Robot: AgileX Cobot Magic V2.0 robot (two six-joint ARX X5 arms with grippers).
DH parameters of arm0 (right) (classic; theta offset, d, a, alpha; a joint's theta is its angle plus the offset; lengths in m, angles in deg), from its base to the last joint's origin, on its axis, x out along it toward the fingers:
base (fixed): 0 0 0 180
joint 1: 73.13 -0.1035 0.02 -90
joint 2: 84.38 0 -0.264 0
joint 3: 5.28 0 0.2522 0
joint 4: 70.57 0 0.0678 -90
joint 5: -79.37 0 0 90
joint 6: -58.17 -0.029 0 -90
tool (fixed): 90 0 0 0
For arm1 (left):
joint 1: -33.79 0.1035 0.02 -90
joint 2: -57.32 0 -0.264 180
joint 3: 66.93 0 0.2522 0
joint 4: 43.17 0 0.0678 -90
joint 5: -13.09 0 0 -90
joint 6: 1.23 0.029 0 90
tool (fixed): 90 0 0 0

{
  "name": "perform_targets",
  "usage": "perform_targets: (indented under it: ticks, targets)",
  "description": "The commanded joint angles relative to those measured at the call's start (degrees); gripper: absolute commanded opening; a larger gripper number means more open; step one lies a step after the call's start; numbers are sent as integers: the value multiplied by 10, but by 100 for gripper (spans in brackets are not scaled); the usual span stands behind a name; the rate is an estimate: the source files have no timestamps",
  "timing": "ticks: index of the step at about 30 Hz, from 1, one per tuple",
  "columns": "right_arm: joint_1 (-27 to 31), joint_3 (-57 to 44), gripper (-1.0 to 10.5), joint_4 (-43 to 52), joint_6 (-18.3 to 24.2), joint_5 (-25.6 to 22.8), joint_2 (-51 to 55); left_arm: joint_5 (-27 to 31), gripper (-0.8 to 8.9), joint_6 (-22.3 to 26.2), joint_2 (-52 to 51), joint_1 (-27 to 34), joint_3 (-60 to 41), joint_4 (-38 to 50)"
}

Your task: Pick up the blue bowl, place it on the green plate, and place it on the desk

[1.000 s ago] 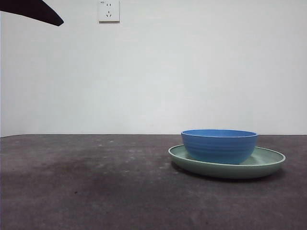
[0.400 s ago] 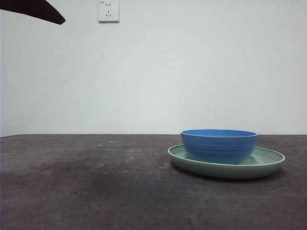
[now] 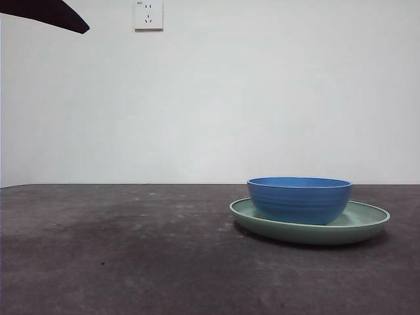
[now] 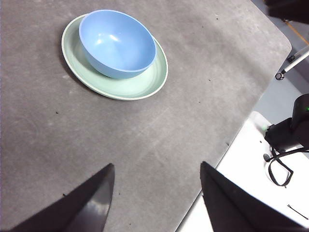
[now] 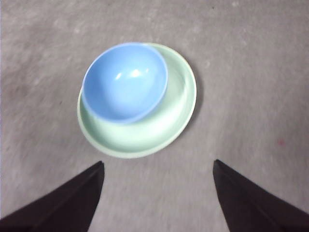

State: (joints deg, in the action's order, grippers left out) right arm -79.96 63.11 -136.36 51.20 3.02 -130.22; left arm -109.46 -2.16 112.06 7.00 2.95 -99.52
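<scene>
The blue bowl [image 3: 299, 199] sits upright inside the green plate [image 3: 367, 223] on the desk [image 3: 131, 256], right of centre in the front view. Both wrist views look down on the pair: bowl [image 4: 117, 42] on plate [image 4: 140, 87], and bowl [image 5: 125, 82] on plate [image 5: 174, 111], the bowl off-centre toward one rim. My left gripper [image 4: 157, 193] hangs open high above the desk, well away from the dishes. Open as well, my right gripper [image 5: 158, 191] hovers above them with nothing between its jaws. A black arm tip [image 3: 49, 13] shows at the top left corner.
A white wall with a socket [image 3: 149, 14] stands behind the desk. The left wrist view shows the desk's edge [image 4: 231, 140], with a white surface and black cables [image 4: 280, 166] beyond it.
</scene>
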Motion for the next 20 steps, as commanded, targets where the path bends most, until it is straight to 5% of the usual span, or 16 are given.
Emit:
perform_targets:
  ticks: [1, 9, 20]
  targets:
    - [14, 11, 360, 43, -8, 0, -60, -3, 288, 8, 4, -3, 4, 4]
    - [93, 11, 321, 139, 4, 106, -241, -3, 288, 10, 4, -3, 4, 3]
    - [86, 11, 303, 228, 10, 125, -400, -3, 288, 10, 4, -3, 4, 4]
